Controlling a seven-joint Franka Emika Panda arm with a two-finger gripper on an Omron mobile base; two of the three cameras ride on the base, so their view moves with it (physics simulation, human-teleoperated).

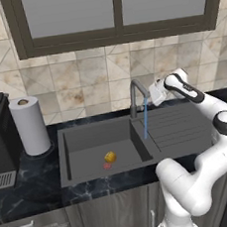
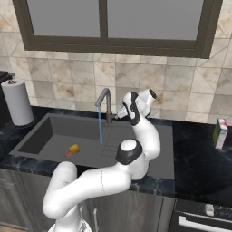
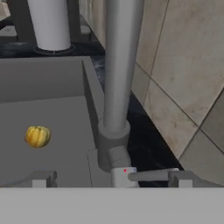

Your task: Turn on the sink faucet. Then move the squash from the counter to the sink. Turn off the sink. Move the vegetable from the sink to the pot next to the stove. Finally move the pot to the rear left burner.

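1. Nearest the hand camera, the two grey fingertips (image 3: 41, 178) of the claw (image 3: 111, 179) stand wide apart, one at 7 o'clock and one at 5 o'clock of the hand view, with nothing clasped between them.
2. Between those tips sits the slim grey metal tap's (image 3: 119, 65) base collar and its small lever with a red mark; whether a tip touches the lever cannot be told.
3. From the left base view the claw (image 1: 155, 92) hangs just beside the tap (image 1: 136, 97), at its 3 o'clock, released and empty.
4. Blue water falls from the downturned spout onto the ribbed drainboard wing at the basin's edge.
5. Small roundish yellow squash (image 1: 110, 157) lies on the floor of the dark grey rectangular sink (image 1: 78, 139), touching nothing but the basin, just beside the red drain mark, at roughly 8 o'clock from the tap.
6. White paper towel roll (image 1: 29, 124) stands upright on the glossy black marble bench (image 1: 23, 178), at 9 o'clock of the sink.
7. Small green and white carton (image 2: 220, 132) stands on the bench well apart, at 3 o'clock in the right base view.
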